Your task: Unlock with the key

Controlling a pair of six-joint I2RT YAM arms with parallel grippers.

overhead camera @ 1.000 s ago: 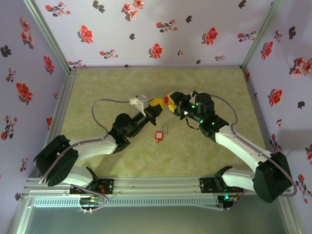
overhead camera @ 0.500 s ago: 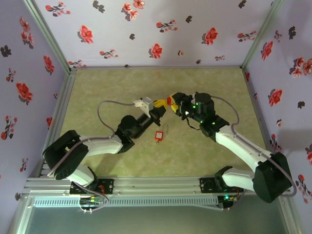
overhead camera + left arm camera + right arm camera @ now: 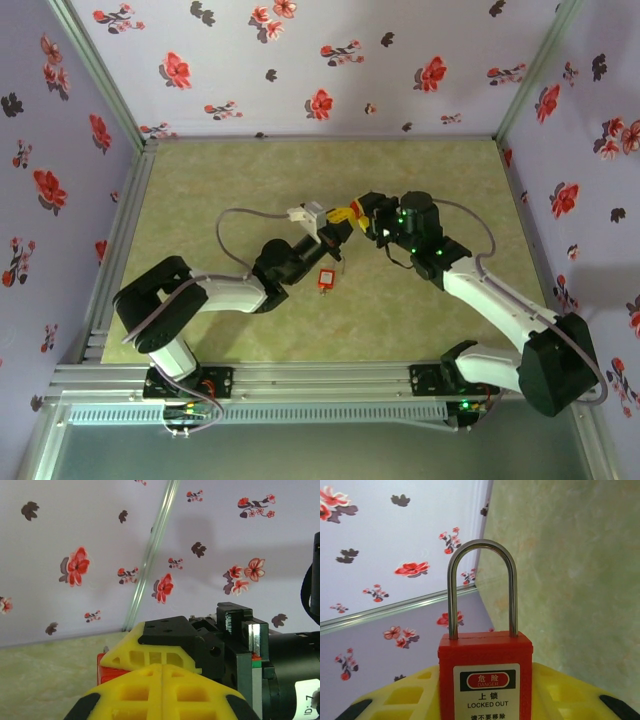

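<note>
Right wrist reads padlock [image 3: 485, 680] label (shackle [image 3: 481, 543] closed); overhead shows second, open padlock.

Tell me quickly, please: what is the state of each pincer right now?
Left pincer: closed; whether it grips anything cannot be told.
Right pincer: closed on the red padlock.

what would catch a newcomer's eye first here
A red padlock stands out, gripped in the right hand with its steel loop closed. Above the middle of the table the shut left hand faces it closely, and a second, open red padlock lies on the table, nearer the arms' bases.
</note>
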